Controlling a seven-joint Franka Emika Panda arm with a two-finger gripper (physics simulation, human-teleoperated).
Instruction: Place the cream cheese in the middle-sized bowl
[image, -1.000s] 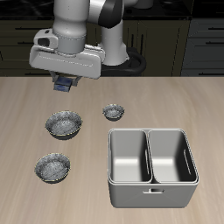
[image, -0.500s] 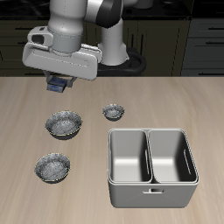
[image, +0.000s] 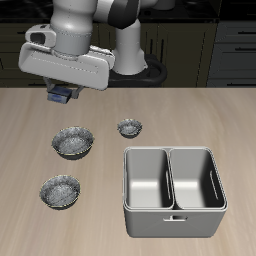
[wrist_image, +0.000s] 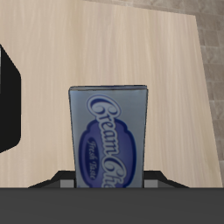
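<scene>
The pincer (image: 62, 97) hangs above the table (image: 190, 110), clamped on the cream cheese (image: 63, 96), which shows as a small dark blue box jutting below the arm's grey head. In the wrist view the box (wrist_image: 108, 136) stands upright between the two fingers, its label facing the camera, with bare wood behind it on all sides. The pincer (wrist_image: 108, 179) grips it at the lower end.

The load sits clear of the surface, toward the table's back edge. Nearer the front edge and almost below it lies the widest bowl (image: 73, 142), speckled grey. The middle-sized bowl (image: 60, 190) rests closer still to the front edge, apart from the widest bowl and with bare wood around its rim. The tiny bowl (image: 129, 127) stands near the table's centre, well apart from both.

A grey two-part bin (image: 174, 190) fills the area near the front edge on the far side of the bowls, its rim close to the tiny bowl but not touching. An open strip of table runs between the bin's wall and the two larger bowls.
</scene>
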